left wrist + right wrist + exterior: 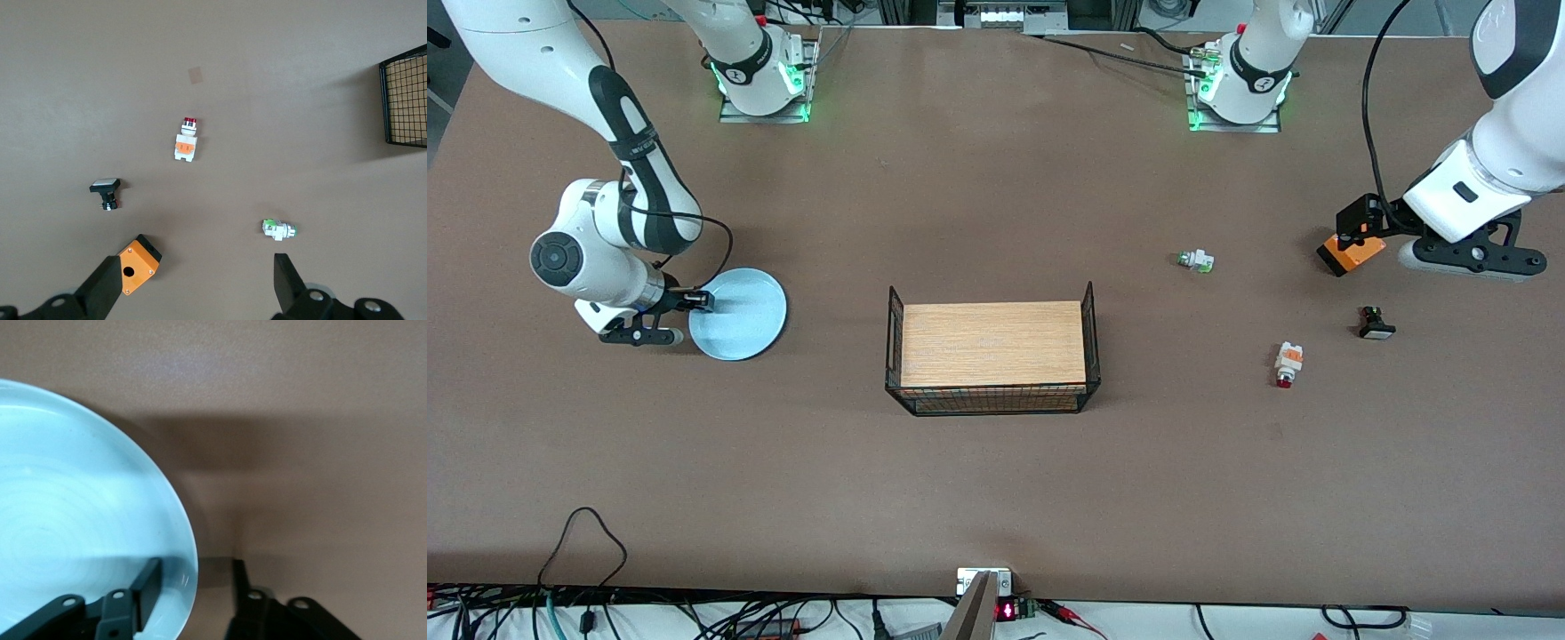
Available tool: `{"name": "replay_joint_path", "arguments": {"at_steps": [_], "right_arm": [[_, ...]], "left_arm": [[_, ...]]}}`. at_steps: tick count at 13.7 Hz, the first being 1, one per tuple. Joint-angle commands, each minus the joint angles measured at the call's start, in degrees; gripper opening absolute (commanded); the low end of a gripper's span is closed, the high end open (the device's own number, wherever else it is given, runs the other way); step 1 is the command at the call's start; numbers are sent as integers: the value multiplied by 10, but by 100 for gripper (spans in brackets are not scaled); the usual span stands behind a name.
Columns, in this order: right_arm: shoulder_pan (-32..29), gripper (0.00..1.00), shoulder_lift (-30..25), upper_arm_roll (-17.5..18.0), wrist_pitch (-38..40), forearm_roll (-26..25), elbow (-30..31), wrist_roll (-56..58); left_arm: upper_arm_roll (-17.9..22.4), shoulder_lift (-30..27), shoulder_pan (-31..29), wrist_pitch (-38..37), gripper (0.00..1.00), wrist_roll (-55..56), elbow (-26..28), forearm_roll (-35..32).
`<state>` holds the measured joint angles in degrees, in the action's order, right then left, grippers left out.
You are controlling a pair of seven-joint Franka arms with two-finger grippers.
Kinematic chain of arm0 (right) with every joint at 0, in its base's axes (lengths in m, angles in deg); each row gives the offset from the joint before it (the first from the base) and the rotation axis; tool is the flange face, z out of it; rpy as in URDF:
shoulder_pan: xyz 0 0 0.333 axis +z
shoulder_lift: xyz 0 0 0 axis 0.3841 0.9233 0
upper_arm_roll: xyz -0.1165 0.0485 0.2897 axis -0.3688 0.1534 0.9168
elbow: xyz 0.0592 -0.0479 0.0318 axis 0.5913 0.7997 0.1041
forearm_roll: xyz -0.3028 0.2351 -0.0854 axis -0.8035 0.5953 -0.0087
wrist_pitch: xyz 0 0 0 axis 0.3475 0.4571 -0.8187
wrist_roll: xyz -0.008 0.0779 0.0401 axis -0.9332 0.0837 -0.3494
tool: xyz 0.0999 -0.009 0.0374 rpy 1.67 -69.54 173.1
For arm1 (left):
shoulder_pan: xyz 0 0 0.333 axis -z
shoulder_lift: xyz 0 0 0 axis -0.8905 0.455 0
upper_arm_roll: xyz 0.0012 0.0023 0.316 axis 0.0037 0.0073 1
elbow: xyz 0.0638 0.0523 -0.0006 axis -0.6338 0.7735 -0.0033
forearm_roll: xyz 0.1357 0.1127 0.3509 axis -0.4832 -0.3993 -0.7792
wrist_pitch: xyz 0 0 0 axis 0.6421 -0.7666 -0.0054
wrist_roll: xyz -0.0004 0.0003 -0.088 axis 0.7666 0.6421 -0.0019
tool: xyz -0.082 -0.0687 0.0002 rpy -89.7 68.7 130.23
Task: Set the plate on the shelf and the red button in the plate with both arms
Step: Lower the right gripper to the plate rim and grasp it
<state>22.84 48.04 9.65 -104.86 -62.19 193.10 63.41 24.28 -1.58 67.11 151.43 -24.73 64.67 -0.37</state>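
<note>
Right pincer (694,300) low at the plate (740,314), toward the right arm's end of the counter (996,480); fingers straddle the rim, one finger (148,585) over the pale blue inside, the other outside over bare counter, a visible gap on both sides of the rim, so spread and not yet clamped. Plate lies flat on the counter, well apart from the wooden tray (993,343) with black wire-mesh ends that sits mid-counter. Left pincer (193,283) up in the air toward the left arm's end, fingers spread wide, holding nothing; it hangs over bare counter beside an orange box (1350,254) with a black end. Red button (1288,364) lies on its side on the counter, red cap pointing toward the front camera, nearer that camera than the orange box. Black-bodied button with white cap (1376,324) rests close by, nearer the left arm's end. White part with green tip (1196,260) lies farther from the front camera than the red button, between tray and orange box.
</note>
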Motion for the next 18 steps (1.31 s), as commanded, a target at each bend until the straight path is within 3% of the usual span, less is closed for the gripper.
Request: {"name": "replay_joint_path", "arguments": {"at_steps": [1,5,7,10,14,18], "right_arm": [[-4,0,-7,4,-6,-9,16,5],[-6,0,-17,6,21,-2,5,5],[-5,0,-38,7,73,4,-14,3],[-3,0,-74,7,222,48,-102,3],[2,0,-113,15,340,54,-189,-30],[9,0,-136,51,459,124,-275,-202]], "left_arm": [[1,-6,2,-12,100,-4,-6,-11],[1,-6,3,-12,100,-3,-6,-11],[0,-6,3,-12,100,-3,-6,-11],[0,-6,3,-12,100,-3,-6,-11],[1,-6,2,-12,100,-3,-6,-10],[1,-6,3,-12,100,-3,-6,-10]]}}
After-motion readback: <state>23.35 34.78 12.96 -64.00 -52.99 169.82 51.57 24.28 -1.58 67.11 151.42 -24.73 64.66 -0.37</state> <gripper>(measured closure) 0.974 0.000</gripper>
